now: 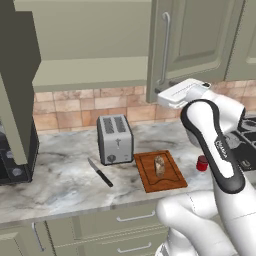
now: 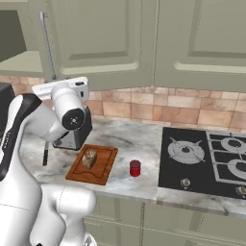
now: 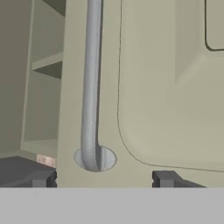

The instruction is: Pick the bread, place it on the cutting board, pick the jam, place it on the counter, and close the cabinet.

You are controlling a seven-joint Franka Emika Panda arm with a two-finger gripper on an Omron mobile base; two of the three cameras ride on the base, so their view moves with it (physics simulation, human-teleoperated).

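- The desk (image 1: 65, 175) is grey-white marbled stone, with olive-green drawers (image 1: 130, 230) under its front edge and a tan brick backsplash (image 1: 75, 107) behind.
- The board (image 1: 160, 171) lies near the desk's front edge, just right of the toaster (image 1: 114, 139); the bread (image 1: 160, 165) sits on its middle.
- A black-handled knife (image 1: 100, 172) lies on the desk left of the board, in front of the toaster.
- The jam (image 2: 135, 168) stands upright on the desk between the board and the stovetop (image 2: 206, 161), apart from both.
- A dark appliance (image 1: 17, 160) sits at the desk's left end.
- The cabinet (image 1: 90, 45) hangs above; its left door (image 1: 17, 90) swings wide toward the room and the inside shows a bare shelf (image 1: 85, 72).
- The right door (image 1: 192, 40) is nearly shut, its silver handle (image 3: 91, 87) running up the hand view.
- The fingers (image 3: 104, 178) are raised at that door, spread apart with nothing between them, one tip (image 3: 41, 178) on each side of the handle's lower mount.
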